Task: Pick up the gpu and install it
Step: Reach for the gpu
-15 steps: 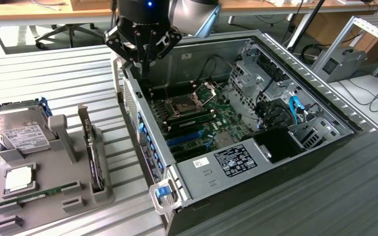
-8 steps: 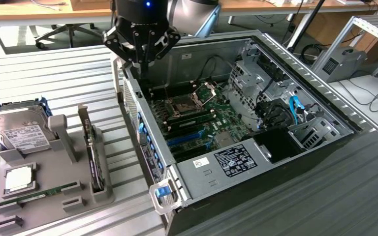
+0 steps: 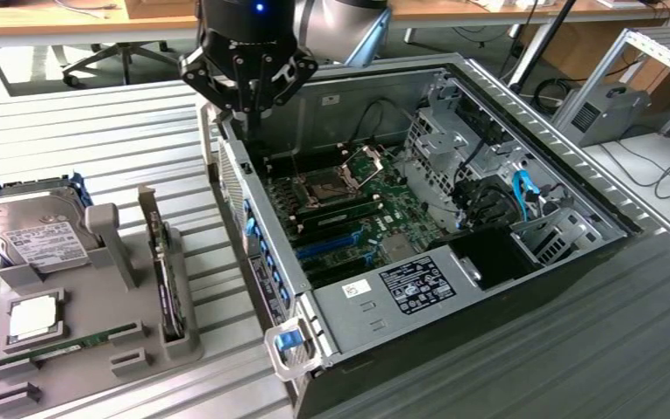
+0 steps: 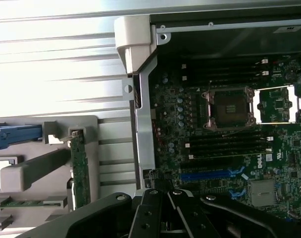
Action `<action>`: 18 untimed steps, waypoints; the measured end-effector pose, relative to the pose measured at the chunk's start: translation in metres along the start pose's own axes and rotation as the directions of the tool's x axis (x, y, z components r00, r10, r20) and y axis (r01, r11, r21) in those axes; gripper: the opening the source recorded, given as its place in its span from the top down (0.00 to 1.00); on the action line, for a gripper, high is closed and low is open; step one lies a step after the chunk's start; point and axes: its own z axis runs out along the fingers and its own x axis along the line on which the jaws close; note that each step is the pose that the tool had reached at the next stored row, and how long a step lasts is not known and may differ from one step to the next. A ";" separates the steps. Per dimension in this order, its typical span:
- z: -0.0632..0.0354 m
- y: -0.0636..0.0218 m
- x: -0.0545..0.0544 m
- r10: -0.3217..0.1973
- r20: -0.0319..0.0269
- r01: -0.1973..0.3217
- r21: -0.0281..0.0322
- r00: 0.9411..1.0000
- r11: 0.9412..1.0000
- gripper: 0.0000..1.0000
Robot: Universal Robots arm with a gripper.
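Nearest in the exterior view, a grey holder [image 3: 79,375] lies on the slatted metal tabletop [image 3: 102,140] at the exterior view's left. It carries four parts, one of each kind. One green memory stick [image 3: 67,345] stands on its long thin side near its front edge, and one processor chip [image 3: 35,316] sits just behind that. One silver hard drive [image 3: 32,236] leans at the far end.

The one gpu [image 3: 170,279] stands on its thin edge in a slot along the holder's side closest to the computer case [image 3: 311,297]. Its metal bracket is at the far end. Nothing touches the gpu, and a narrow strip of bare slats separates the holder's edge from the case wall.

The case lies on its side with its panel off. The motherboard [image 3: 347,209] is exposed inside, walled on all sides by the case rim. Cables and a drive cage crowd the side at the exterior view's right.

Farther back, the end effector [image 3: 248,118] hangs over the far corner of the case, just above its wall. Its fingers are pressed together with nothing between them, well apart from the gpu.
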 end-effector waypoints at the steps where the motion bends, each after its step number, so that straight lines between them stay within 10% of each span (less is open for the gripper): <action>1: 0.0000 0.0000 0.000 0.000 0.000 0.000 0.000 1.000 1.000 0.89; 18: -0.0001 -0.0006 0.008 0.000 0.000 0.000 0.000 1.000 1.000 0.89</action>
